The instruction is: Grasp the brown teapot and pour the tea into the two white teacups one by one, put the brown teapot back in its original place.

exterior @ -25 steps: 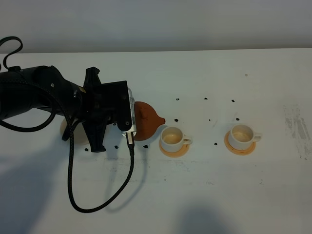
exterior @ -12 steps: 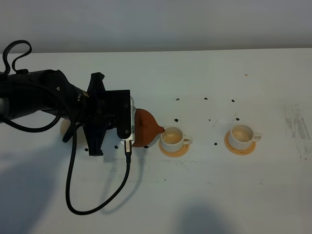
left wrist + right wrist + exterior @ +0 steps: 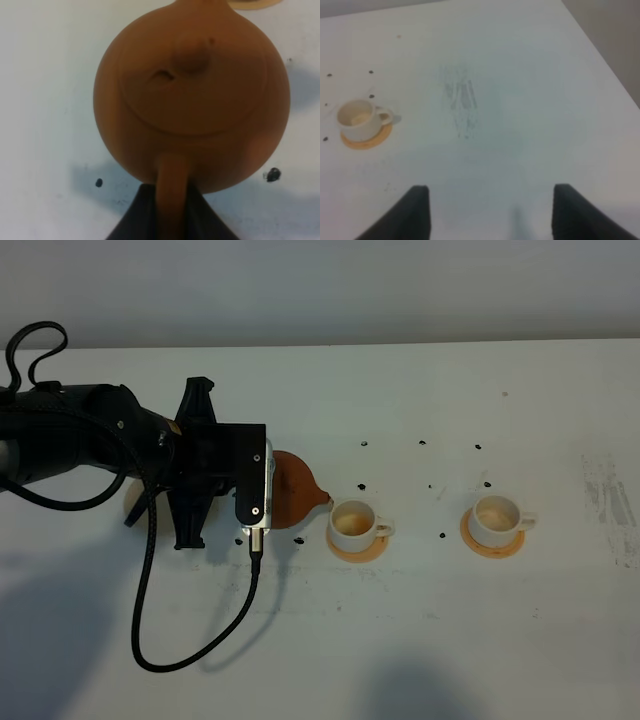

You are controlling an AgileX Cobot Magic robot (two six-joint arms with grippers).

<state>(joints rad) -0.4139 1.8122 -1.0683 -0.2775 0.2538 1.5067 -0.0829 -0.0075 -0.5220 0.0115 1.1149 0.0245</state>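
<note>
teapot: brown teapot [image 3: 293, 490] held over the bench [image 3: 420, 640], spout just beside nearer teacup [image 3: 352, 522] | left fingers [image 3: 136, 220] clamped on its handle | right fingers [image 3: 417, 212] spread apart, second teacup [image 3: 496, 517] well ahead | white bench, black specks [image 3: 363, 443] round the cups, broad stretch in front | grey wall [image 3: 320, 290] along far edge

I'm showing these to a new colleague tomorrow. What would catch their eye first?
The bulky black left arm on the left of the overhead view, its left gripper shut on the handle of the brown teapot, whose spout is close by the nearer white teacup. Then the farther white teacup to its right, each cup on an orange coaster.
</note>
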